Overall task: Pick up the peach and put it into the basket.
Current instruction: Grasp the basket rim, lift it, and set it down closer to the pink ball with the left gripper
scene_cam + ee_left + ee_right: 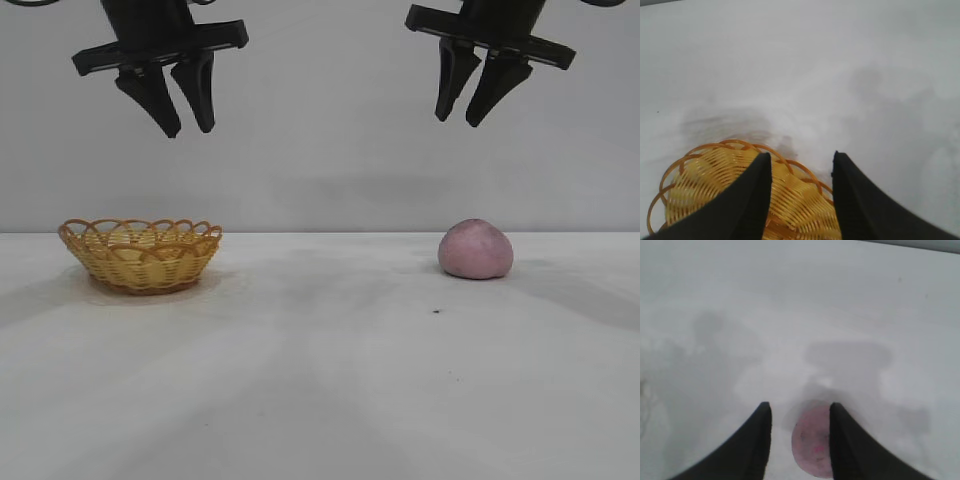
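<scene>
The peach (476, 249) is a dusty pink dome on the white table at the right. The basket (141, 254), yellow wicker with an orange looped rim, stands on the table at the left and looks empty. My right gripper (462, 121) hangs open high above the peach. In the right wrist view the peach (812, 444) shows far below, between the right gripper's (800, 407) fingers. My left gripper (190, 132) hangs open high above the basket. In the left wrist view the basket (790, 200) lies below the left gripper (801, 156).
The white table (320, 360) stretches wide between basket and peach. A tiny dark speck (437, 311) lies in front of the peach. A plain grey wall stands behind.
</scene>
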